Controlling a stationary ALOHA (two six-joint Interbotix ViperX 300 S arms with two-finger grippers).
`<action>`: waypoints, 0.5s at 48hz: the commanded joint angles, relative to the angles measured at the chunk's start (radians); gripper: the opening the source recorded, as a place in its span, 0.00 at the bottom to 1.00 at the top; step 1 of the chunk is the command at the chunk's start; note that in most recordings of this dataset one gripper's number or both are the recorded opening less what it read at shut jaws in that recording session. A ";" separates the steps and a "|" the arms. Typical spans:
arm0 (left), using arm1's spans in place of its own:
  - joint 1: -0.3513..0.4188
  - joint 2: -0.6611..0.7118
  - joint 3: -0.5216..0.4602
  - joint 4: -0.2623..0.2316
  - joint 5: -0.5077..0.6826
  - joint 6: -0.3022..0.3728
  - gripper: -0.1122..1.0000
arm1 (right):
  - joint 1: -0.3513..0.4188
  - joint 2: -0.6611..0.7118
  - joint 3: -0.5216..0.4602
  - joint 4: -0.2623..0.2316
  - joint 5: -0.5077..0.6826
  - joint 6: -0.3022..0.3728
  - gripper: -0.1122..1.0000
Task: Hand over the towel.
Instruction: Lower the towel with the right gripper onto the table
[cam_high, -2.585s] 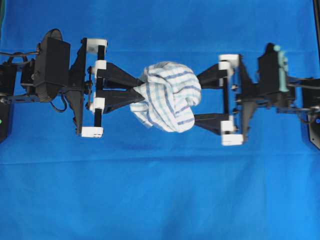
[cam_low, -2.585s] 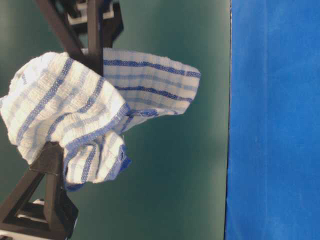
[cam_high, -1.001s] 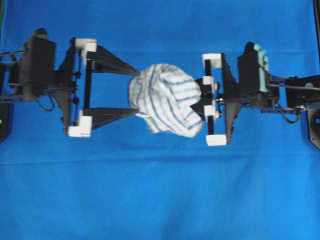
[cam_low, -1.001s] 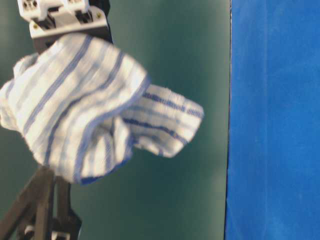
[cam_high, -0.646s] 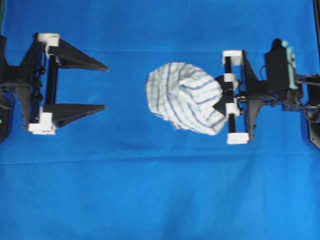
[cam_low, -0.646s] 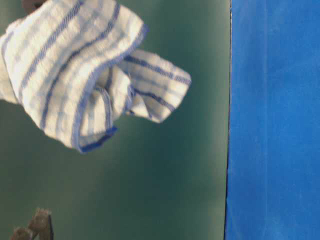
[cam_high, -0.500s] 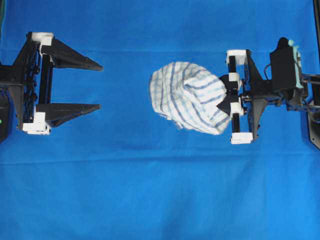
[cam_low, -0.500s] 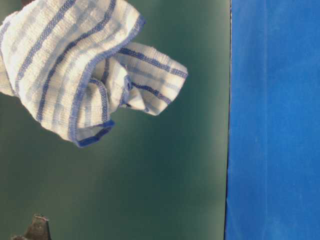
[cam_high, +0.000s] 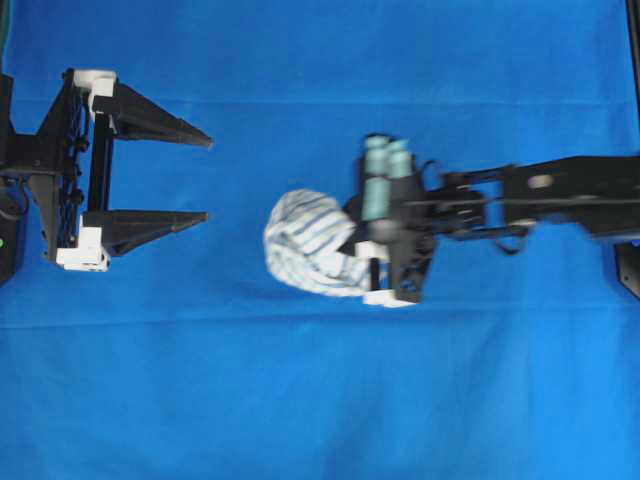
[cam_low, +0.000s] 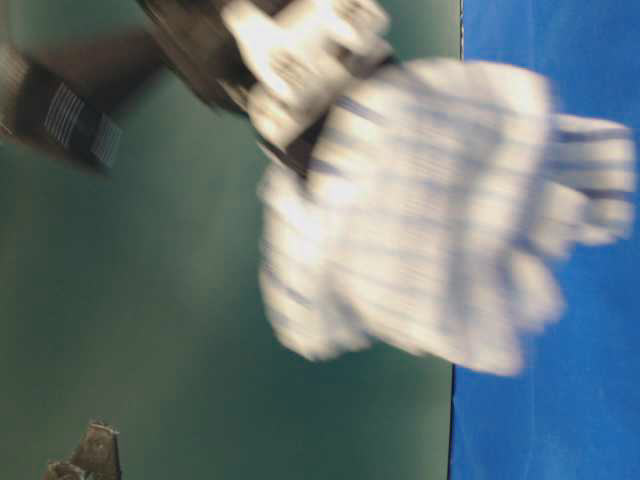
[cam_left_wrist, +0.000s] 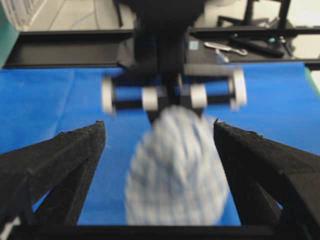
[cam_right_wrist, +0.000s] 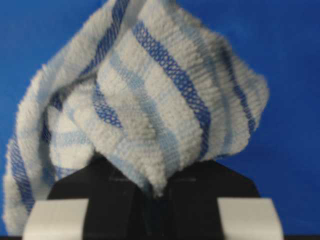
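Your towel (cam_high: 308, 243) is hanging bunched over the middle of the blue sheet (cam_high: 320, 400) covering the desk, and your right claw (cam_high: 362, 240) is clenching it, arm stretching in from the right. Your left claw (cam_high: 205, 178) is gaping wide, well apart, gripping nothing.

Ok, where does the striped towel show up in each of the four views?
Overhead: towel just left of centre, at the tip of the right gripper.
Table-level: towel blurred, centre-right, over the sheet's edge.
Left wrist: towel low centre, between the open left gripper's fingers.
Right wrist: towel fills the middle, pinched at the bottom.
Shared landmark: the blue sheet.
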 joint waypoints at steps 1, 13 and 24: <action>0.000 -0.003 -0.015 -0.003 -0.003 0.002 0.93 | -0.008 0.060 -0.072 0.000 0.057 0.003 0.12; 0.000 -0.003 -0.012 -0.003 -0.003 0.002 0.93 | -0.023 0.206 -0.124 0.000 0.091 0.003 0.12; 0.000 -0.003 -0.011 -0.003 -0.003 0.002 0.93 | -0.029 0.239 -0.126 0.005 0.092 0.006 0.12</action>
